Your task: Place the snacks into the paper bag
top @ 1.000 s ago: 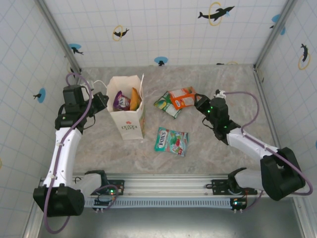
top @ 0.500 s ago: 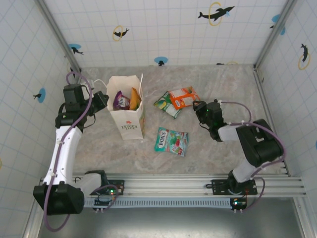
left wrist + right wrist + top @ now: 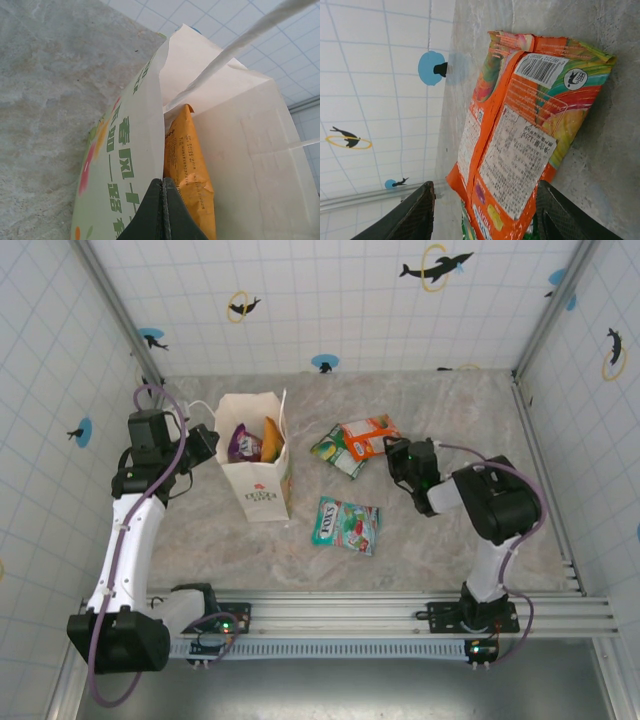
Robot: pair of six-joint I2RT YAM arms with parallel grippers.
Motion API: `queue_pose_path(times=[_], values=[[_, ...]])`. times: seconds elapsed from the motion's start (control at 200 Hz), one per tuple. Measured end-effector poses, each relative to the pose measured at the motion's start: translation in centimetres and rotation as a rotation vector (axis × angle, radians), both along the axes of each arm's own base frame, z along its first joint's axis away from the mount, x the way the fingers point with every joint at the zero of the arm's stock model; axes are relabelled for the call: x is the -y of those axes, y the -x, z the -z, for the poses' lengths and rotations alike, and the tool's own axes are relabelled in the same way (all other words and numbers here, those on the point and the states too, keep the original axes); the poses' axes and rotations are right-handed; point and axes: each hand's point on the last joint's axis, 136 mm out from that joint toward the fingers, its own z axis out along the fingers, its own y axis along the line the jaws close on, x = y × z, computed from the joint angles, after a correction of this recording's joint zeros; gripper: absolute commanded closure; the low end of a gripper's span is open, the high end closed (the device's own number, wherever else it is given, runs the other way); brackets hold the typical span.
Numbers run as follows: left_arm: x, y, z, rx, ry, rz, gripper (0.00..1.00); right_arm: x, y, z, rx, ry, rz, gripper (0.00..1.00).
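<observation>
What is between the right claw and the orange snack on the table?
Nothing that shows. The right claw stands open, and the orange snack lies straight ahead of its fingers on the table. The snack partly overlaps a green packet on the side away from the claw.

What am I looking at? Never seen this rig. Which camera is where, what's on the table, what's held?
Two robot arms work on a table. The overhead view looks down from behind them; the other two come from wrist cameras. The left gripper is shut on the rim of the paper bag; a purple packet and a yellow-orange packet sit inside. The right gripper is open, holding nothing, facing the orange packet. A green packet and a teal packet lie loose.
</observation>
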Motion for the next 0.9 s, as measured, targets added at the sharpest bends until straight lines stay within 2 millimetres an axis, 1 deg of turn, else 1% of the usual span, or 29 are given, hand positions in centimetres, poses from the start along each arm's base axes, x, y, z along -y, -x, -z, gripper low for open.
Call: queue_pose_path(times=[0.145, 0.31, 0.485, 0.746, 0.831, 0.901], values=[[0.0, -0.1, 0.1, -0.005, 0.000, -0.001, 1.00, -0.3, -0.4, 1.0, -0.022, -0.012, 0.008, 0.43], [0.0, -0.2, 0.2, -0.006, 0.000, 0.000, 1.00, -0.8, -0.3, 1.5, -0.032, -0.014, 0.006, 0.43], [0.0, -0.3, 0.2, -0.006, 0.000, 0.000, 1.00, -0.9, -0.8, 2.4, -0.045, -0.009, 0.017, 0.43], [0.0, -0.4, 0.3, -0.009, 0.000, 0.001, 1.00, -1.0, -2.8, 2.9, -0.038, -0.010, 0.034, 0.45], [0.0, -0.5, 0.3, -0.008, 0.000, 0.000, 1.00, -1.0, -3.4, 3.0, -0.033, -0.017, 0.043, 0.47], [0.0, -0.6, 0.3, -0.006, 0.001, 0.001, 1.00, -1.0, -3.8, 3.1, -0.030, -0.024, 0.050, 0.51]])
